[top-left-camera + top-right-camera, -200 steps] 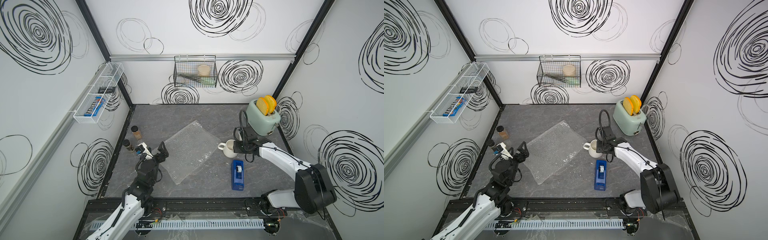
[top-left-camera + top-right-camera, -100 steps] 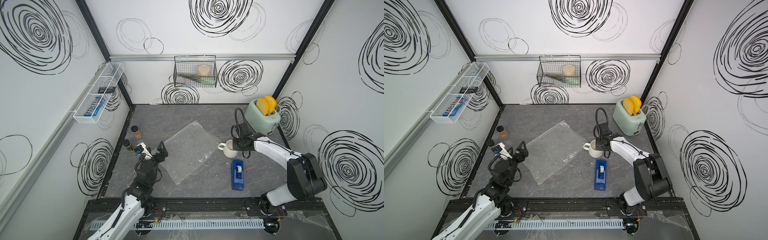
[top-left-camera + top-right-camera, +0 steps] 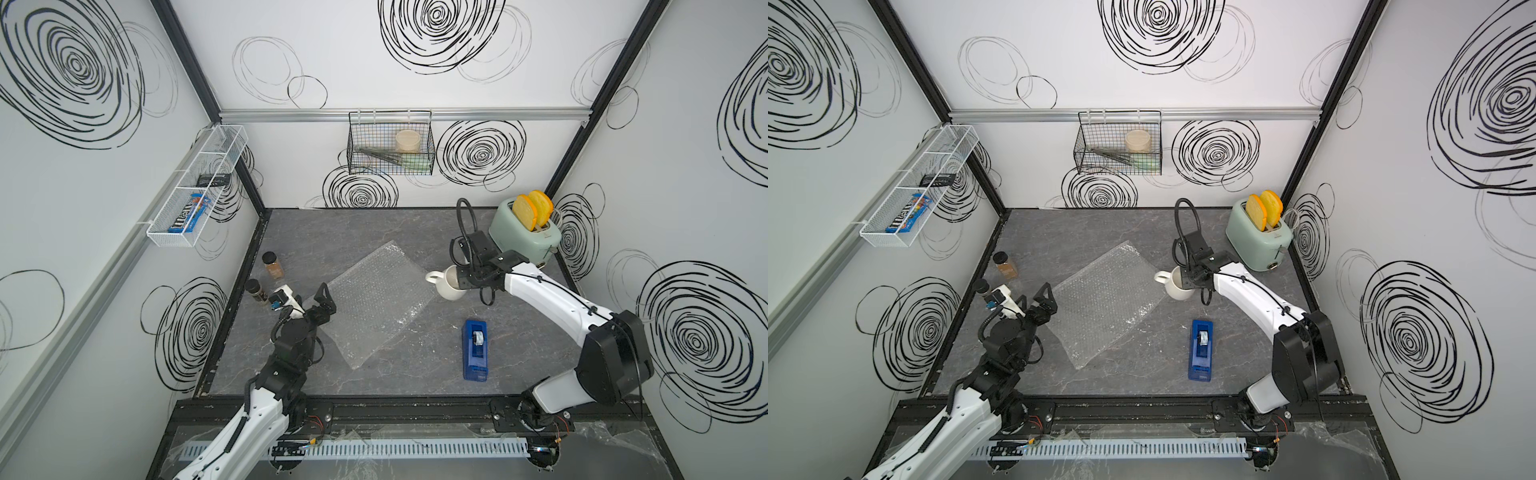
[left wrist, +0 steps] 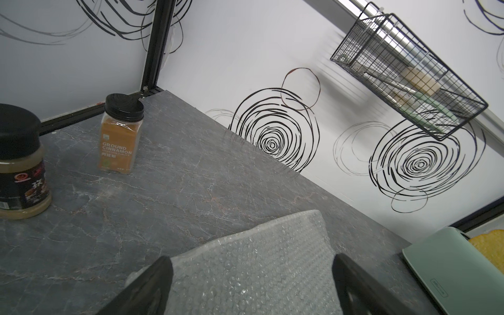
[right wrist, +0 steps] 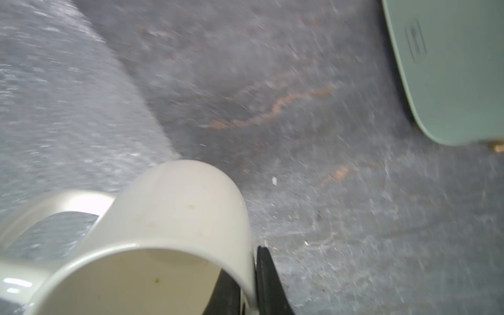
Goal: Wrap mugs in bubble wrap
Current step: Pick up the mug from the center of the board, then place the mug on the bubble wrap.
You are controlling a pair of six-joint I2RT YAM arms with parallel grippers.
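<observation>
The bubble wrap (image 3: 374, 299) lies flat in the middle of the counter (image 3: 374, 232), turned on the diagonal so that one corner points to the back edge and another to the front edge. The mug (image 3: 449, 286) stands just off the sheet's right-hand corner, toward the right edge of the counter, with its loop handle turned to the wrap. The right gripper (image 3: 459, 281) pinches the mug's rim. In the right wrist view the cream wall (image 5: 177, 218) sits between two black fingers (image 5: 270, 286), one inside the cup and one outside. That view is blurred, so the mug's base may be resting on the counter or just clear of it. The left gripper (image 3: 322, 302) hangs at the sheet's left side near the left edge of the counter. Its jaws are spread wide and hold nothing, and the bubbled plastic (image 4: 259, 272) shows between them. A mint toaster (image 3: 523, 241) stands in the back right corner, behind the mug. A blue tape dispenser (image 3: 475, 349) lies nearer the front edge. Two spice jars (image 3: 273, 266) stand along the left edge.
</observation>
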